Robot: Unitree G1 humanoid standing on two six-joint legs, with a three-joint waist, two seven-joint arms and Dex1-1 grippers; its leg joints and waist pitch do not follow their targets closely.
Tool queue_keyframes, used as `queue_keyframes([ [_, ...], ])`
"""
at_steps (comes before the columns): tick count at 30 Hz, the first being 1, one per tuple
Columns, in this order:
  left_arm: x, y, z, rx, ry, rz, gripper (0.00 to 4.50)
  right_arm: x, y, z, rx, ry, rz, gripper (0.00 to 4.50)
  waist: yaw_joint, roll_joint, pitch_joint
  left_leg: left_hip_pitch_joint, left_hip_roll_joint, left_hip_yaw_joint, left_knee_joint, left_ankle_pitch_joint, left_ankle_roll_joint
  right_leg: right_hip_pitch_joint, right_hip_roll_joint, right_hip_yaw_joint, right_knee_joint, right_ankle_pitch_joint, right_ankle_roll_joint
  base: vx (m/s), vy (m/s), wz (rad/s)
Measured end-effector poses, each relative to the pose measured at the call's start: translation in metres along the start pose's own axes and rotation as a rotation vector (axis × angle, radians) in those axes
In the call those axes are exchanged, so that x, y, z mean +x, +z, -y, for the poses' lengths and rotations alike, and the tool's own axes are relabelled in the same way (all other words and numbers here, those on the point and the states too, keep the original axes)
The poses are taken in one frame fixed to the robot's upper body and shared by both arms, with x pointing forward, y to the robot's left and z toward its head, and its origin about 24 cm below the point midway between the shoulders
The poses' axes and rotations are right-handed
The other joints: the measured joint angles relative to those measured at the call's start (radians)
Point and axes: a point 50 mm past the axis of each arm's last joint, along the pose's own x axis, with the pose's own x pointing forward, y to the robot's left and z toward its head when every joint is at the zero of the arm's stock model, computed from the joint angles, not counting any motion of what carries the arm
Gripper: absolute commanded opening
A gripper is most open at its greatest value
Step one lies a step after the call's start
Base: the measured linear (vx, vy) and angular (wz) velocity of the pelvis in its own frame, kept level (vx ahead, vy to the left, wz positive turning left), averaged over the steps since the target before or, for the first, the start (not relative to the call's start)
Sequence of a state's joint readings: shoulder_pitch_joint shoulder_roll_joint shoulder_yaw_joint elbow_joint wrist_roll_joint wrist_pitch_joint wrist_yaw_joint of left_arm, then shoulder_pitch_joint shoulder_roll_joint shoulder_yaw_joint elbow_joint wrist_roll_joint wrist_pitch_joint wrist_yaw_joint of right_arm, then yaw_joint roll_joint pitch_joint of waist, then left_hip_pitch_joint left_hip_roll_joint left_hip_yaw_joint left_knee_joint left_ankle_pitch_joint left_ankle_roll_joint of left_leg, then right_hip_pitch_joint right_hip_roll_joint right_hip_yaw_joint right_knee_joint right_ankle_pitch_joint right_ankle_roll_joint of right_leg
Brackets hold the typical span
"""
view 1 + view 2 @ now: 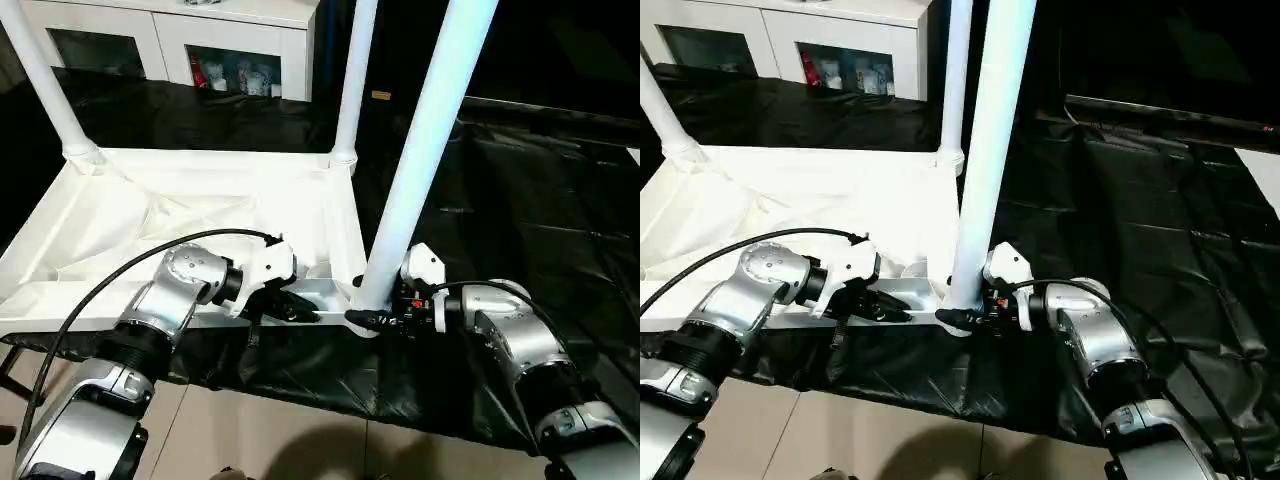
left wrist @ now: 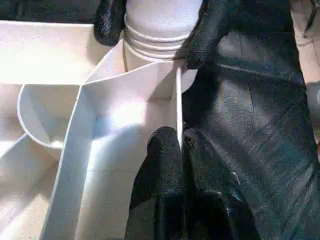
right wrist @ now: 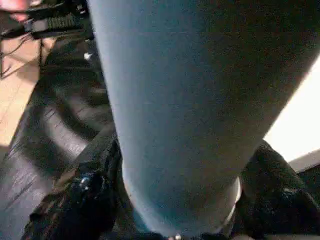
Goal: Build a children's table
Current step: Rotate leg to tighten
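Observation:
The white tabletop (image 1: 150, 230) lies upside down on black sheeting, ribbed side up. Two tube legs stand in its far corner sockets, one on the left (image 1: 45, 80) and one on the right (image 1: 350, 90). A third leg (image 1: 425, 140) stands tilted in the near right corner socket (image 2: 150, 45). My right gripper (image 1: 368, 318) is shut around this leg's base, with a finger (image 3: 75, 200) on each side. My left gripper (image 1: 300, 308) is shut on the tabletop's thin near rim wall (image 2: 178, 110), just left of that corner.
A white cabinet with glass doors (image 1: 180, 40) stands at the back left. Black sheeting (image 1: 540, 200) spreads to the right of the tabletop. The work surface's near edge drops to a tiled floor (image 1: 300, 440). A dark flat bar (image 1: 1170, 110) lies at the back right.

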State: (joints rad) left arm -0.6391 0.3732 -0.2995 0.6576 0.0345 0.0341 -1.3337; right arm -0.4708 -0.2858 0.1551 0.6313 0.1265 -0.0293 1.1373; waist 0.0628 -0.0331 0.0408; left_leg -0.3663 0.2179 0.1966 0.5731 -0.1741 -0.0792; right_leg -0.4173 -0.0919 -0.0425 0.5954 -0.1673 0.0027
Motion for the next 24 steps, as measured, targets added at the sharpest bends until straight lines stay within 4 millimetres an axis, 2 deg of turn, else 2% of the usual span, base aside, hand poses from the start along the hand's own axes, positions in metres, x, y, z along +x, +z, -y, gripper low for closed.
queue_keyframes([
  [2,0.004,0.001,-0.003,-0.018,0.036,0.005,0.00,0.003,-0.002,0.001,0.024,-0.067,0.015,2.73,-0.002,-0.002,-0.001,0.001,0.000,0.000,0.001,0.000,0.000,0.001,0.000,0.001,0.000,0.000,0.000,0.000,0.000,0.00],
  [5,0.014,0.004,-0.010,-0.056,0.141,0.003,0.00,0.013,-0.006,0.007,0.096,-0.283,0.066,2.72,-0.008,-0.006,-0.002,0.002,-0.001,0.000,0.002,0.000,0.000,0.002,0.000,0.002,0.000,-0.003,0.005,0.000,0.000,0.00],
  [9,0.039,0.013,-0.014,-0.111,0.261,0.027,0.00,0.024,-0.010,0.016,0.210,-0.593,0.106,2.72,-0.026,-0.012,-0.006,0.003,-0.005,-0.004,0.003,0.000,0.000,0.003,-0.003,0.005,-0.004,-0.005,0.009,0.000,0.000,0.00],
  [13,0.049,0.016,-0.017,-0.130,0.339,0.021,0.00,0.037,-0.007,0.020,0.244,-0.762,0.094,2.72,-0.034,-0.015,-0.009,0.003,-0.007,-0.009,0.002,0.000,0.000,0.004,-0.003,0.003,-0.010,-0.006,0.010,0.000,0.000,0.00],
  [16,0.053,0.018,-0.017,-0.131,0.356,0.021,0.00,0.039,-0.006,0.021,0.226,-0.812,0.087,2.72,-0.035,-0.013,-0.009,0.000,-0.011,-0.019,0.001,0.000,0.000,0.004,-0.002,0.001,-0.020,-0.006,0.010,0.000,0.000,0.00],
  [17,0.054,0.019,-0.017,-0.130,0.357,0.021,0.00,0.039,-0.006,0.021,0.222,-0.815,0.087,3.28,-0.036,-0.013,-0.009,-0.001,-0.012,-0.019,0.001,0.000,0.000,0.004,-0.002,0.002,-0.020,-0.006,0.009,0.000,0.000,0.00],
  [20,0.053,0.019,-0.017,-0.114,0.350,0.021,0.00,0.038,-0.006,0.021,0.216,-0.799,0.101,3.44,-0.036,-0.011,-0.008,-0.001,-0.012,-0.018,0.001,0.000,0.000,0.004,-0.002,0.003,-0.020,-0.006,0.009,0.000,0.000,0.00],
  [21,0.052,0.019,-0.017,-0.107,0.344,0.022,0.00,0.037,-0.006,0.021,0.214,-0.774,0.106,3.64,-0.035,-0.010,-0.008,-0.001,-0.012,-0.019,0.001,0.000,0.000,0.004,-0.002,0.003,-0.020,-0.005,0.009,0.000,0.000,0.00],
  [24,0.048,0.019,-0.015,-0.089,0.307,0.025,0.00,0.027,-0.007,0.022,0.168,-0.673,0.092,3.84,-0.032,-0.009,-0.007,-0.002,-0.011,-0.019,0.001,0.000,0.000,0.003,-0.001,0.003,-0.018,-0.001,0.008,0.000,0.000,0.00],
])
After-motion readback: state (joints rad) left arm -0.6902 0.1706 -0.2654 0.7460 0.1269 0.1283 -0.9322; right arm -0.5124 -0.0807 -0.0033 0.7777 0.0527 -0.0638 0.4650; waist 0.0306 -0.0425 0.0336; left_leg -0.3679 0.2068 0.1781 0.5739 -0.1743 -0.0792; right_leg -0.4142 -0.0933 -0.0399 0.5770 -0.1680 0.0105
